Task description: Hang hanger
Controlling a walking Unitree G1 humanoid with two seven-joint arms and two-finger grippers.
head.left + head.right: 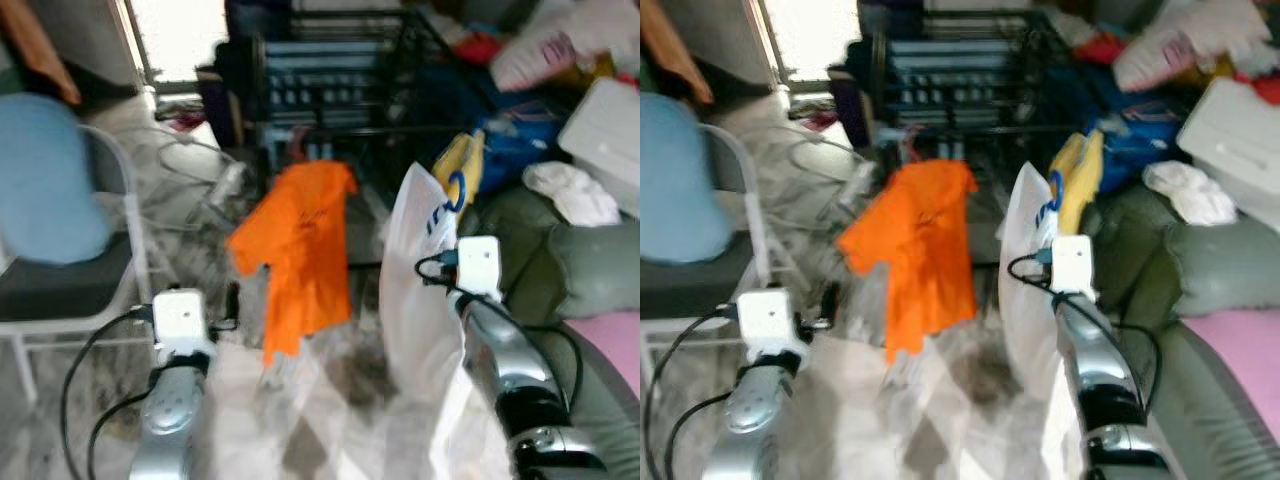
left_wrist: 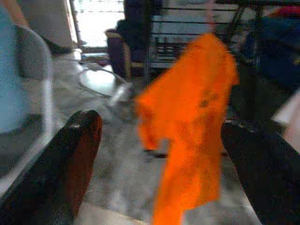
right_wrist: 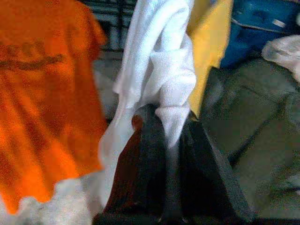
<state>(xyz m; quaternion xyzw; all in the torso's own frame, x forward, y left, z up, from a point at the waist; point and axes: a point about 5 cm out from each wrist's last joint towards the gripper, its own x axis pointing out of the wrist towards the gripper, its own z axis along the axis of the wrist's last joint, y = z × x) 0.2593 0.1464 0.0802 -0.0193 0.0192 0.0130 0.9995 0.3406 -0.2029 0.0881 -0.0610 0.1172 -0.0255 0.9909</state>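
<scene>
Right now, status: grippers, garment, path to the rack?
Left gripper open, empty. Right gripper shut on white garment. Orange shirt hangs on dark rack. Hanger hooks visible.

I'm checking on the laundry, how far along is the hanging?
Done: an orange shirt already hangs on the dark rack. In hand: the right gripper is shut on a white garment, held up beside the orange one. The left gripper is open, holding nothing. Left: getting the white garment onto the rack.

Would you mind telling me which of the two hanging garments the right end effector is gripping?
The white garment; the right end effector pinches its fabric, while the orange shirt hangs free.
</scene>
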